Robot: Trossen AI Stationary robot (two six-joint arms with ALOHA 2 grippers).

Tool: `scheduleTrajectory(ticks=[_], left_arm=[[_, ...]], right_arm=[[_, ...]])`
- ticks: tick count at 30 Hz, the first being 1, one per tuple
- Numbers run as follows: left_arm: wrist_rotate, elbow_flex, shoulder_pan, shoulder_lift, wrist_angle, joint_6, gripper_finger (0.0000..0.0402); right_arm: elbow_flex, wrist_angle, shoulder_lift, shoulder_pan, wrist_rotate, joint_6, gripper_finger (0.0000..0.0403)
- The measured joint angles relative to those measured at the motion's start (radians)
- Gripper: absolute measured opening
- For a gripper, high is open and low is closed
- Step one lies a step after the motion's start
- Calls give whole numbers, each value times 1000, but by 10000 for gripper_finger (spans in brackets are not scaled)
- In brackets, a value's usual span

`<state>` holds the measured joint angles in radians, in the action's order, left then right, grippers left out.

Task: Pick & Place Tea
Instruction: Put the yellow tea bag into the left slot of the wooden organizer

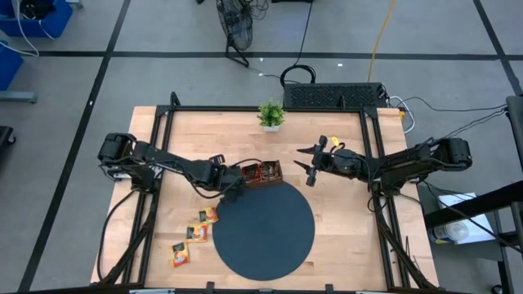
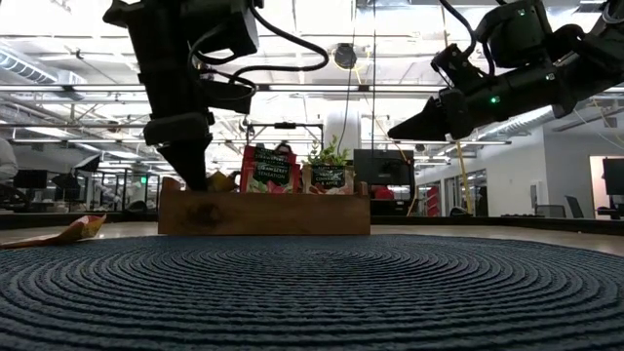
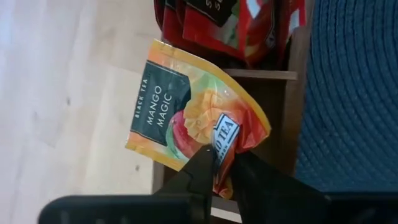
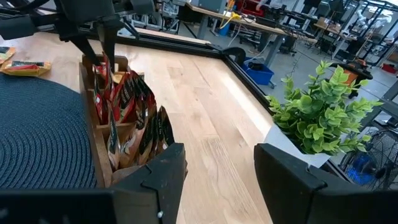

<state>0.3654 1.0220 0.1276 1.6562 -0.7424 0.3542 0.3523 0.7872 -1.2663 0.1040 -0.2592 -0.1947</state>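
The left gripper (image 3: pixel 222 167) pinches 1 corner of a flat yellow-orange mango tea sachet (image 3: pixel 186 112) – standing on edge, angled, in the end compartment of the brown wooden tray (image 1: pixel 260 173). The right gripper (image 1: pixel 309 167) hangs spread beside the tray, near the round dark woven mat (image 1: pixel 263 230).

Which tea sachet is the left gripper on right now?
The yellow-orange mango sachet at the tray's end compartment, between the left gripper's fingertips; the others lie loose on the table.
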Motion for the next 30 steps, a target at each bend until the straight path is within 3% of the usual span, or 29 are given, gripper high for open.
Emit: scheduleTrajectory(ticks=[10, 16, 23, 30], left_arm=[[-10, 0, 0, 0, 0, 52, 151], [-18, 26, 0, -7, -37, -18, 204], [14, 130, -6, -10, -168, -82, 222], [-27, 97, -107, -10, -164, -115, 223]], right_arm=[[0, 0, 0, 0, 0, 0, 173], [0, 0, 0, 0, 0, 0, 175], [0, -2, 0, 0, -1, 1, 172], [-1, -8, 0, 0, -1, 0, 175]])
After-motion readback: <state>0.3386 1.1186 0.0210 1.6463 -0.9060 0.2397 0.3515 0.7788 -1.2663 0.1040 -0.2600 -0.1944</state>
